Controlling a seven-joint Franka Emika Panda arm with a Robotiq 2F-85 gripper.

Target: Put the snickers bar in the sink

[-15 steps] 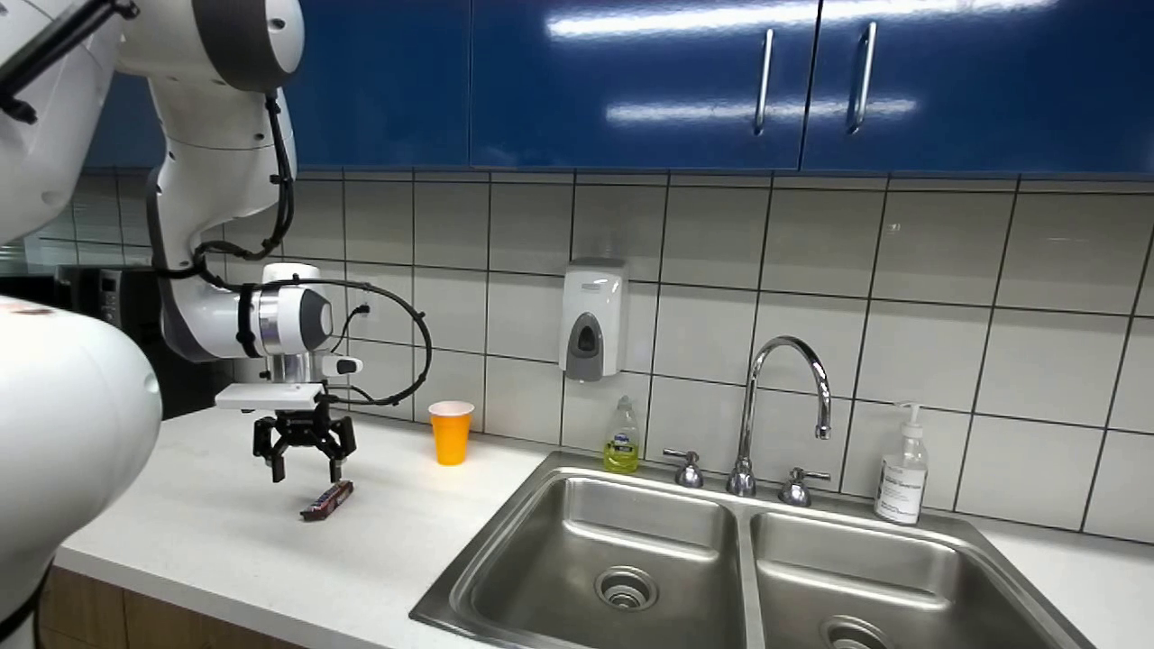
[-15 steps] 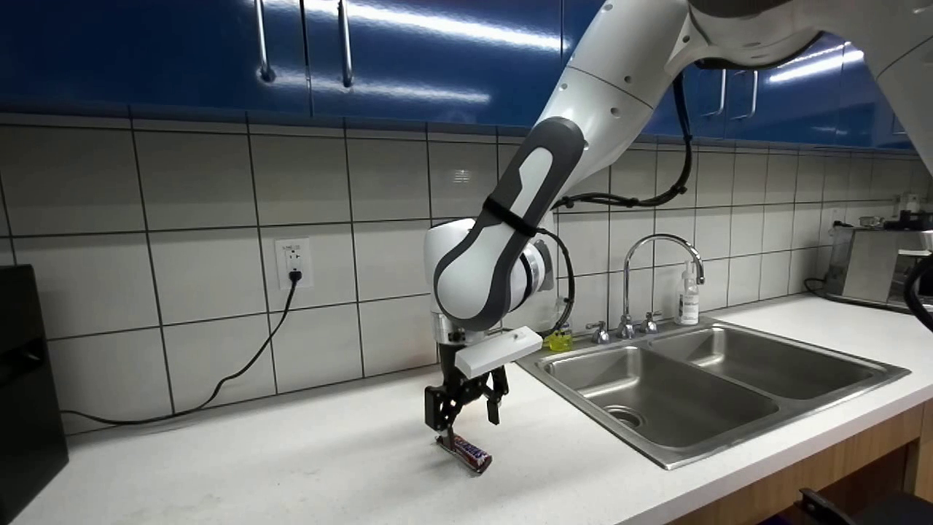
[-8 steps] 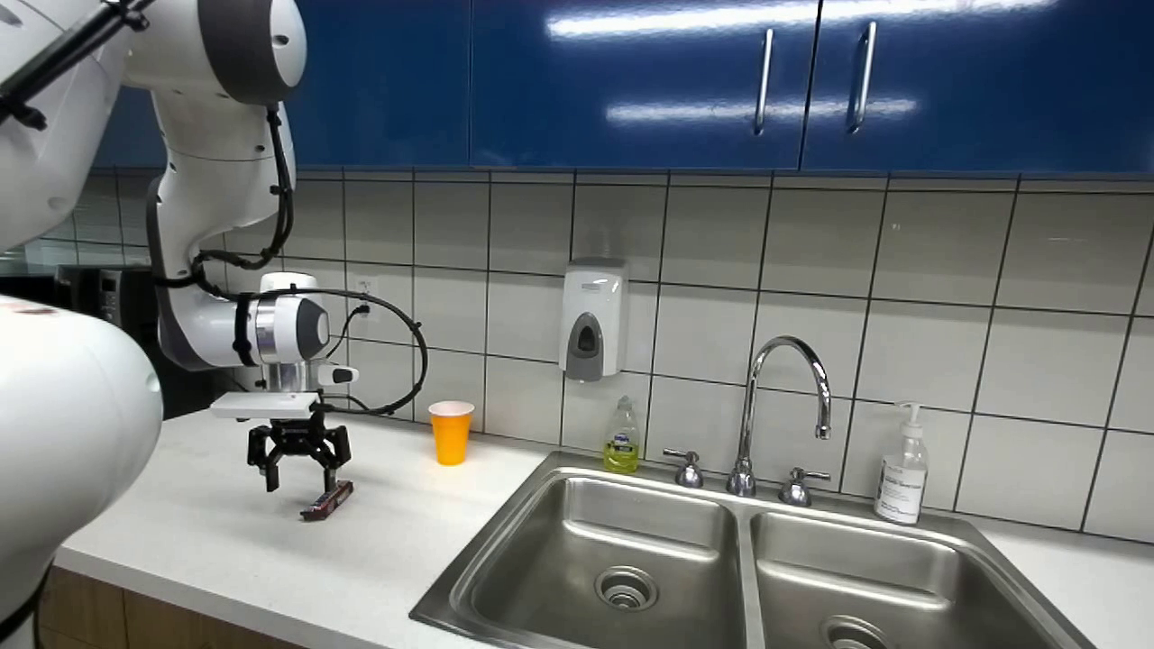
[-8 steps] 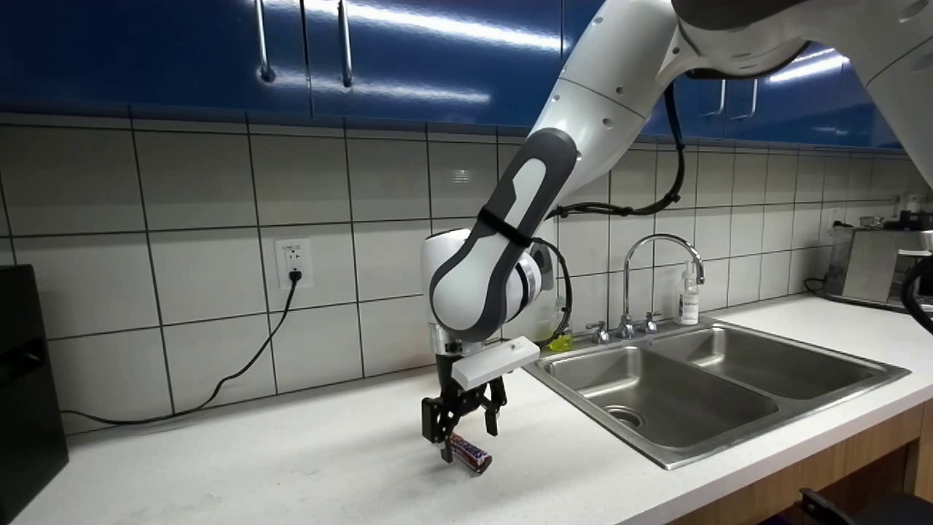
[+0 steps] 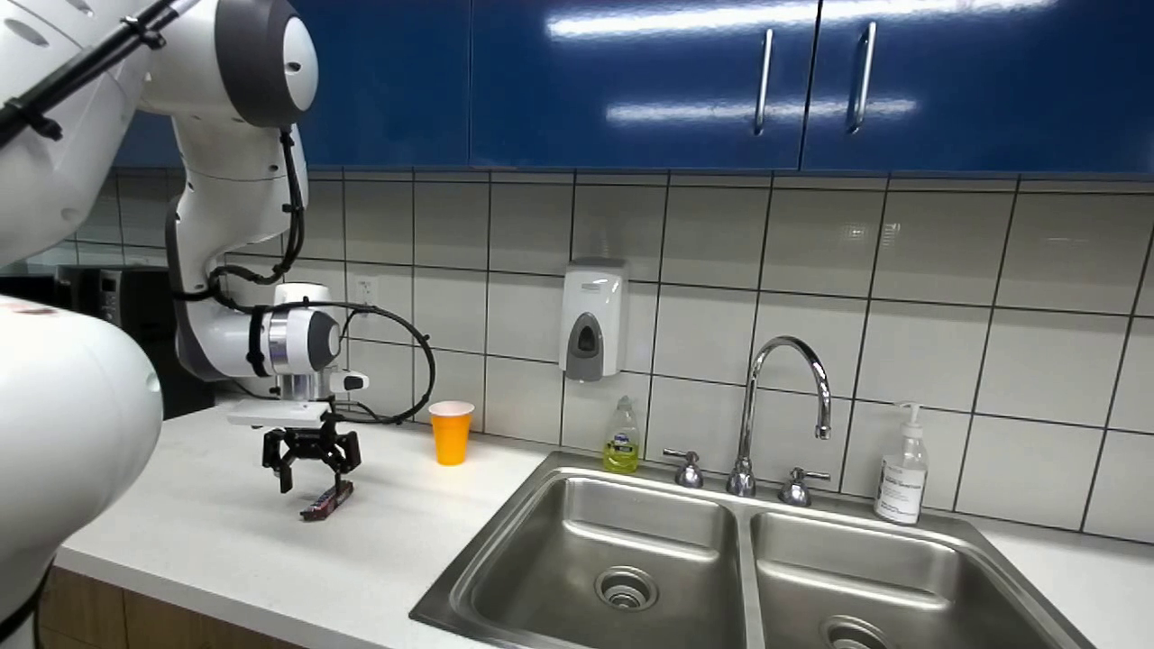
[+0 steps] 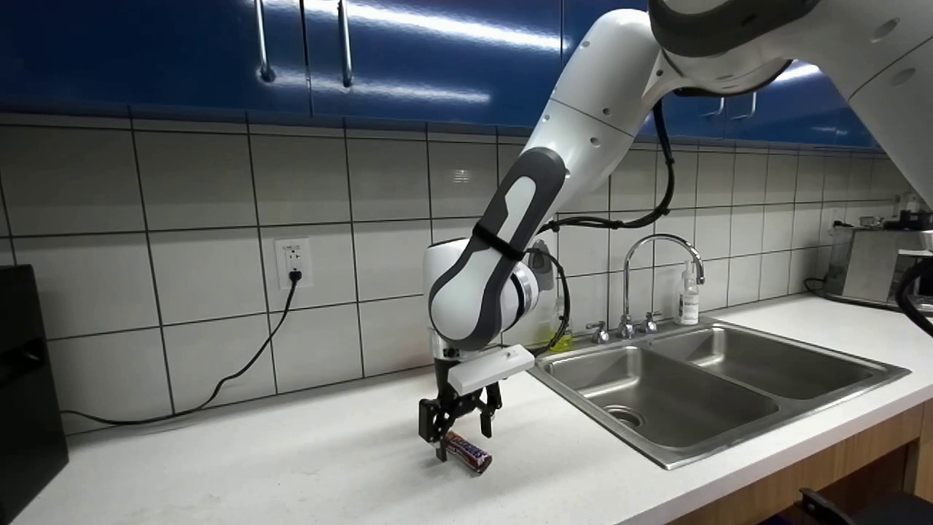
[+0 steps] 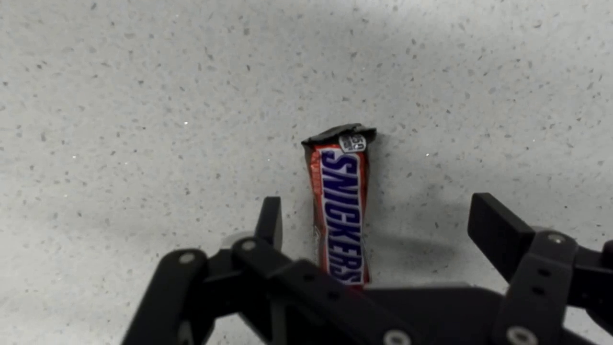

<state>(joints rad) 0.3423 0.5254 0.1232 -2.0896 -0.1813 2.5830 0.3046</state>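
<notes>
The snickers bar (image 7: 341, 206) lies flat on the white counter, in a dark brown wrapper with a red and blue label. It also shows in both exterior views (image 5: 326, 505) (image 6: 470, 453). My gripper (image 7: 377, 215) points down just above the counter, open and empty, its two fingers on either side of the bar. In the wrist view the bar is nearer the left finger, touching neither; its lower end is hidden behind the gripper. The gripper shows in both exterior views (image 5: 312, 481) (image 6: 464, 442). The double-basin steel sink (image 5: 746, 577) is to the right in both exterior views (image 6: 601, 415).
An orange cup (image 5: 451, 434) stands on the counter between gripper and sink, near the wall. A dish soap bottle (image 5: 621, 440), a curved faucet (image 5: 750, 406) and a pump bottle (image 5: 902, 478) stand along the sink's back. A black appliance (image 6: 29, 372) is at the far left.
My gripper has come down closer to the counter and shifted slightly sideways, so its fingers are now on either side of the bar. It stays open. The bar has not moved.
</notes>
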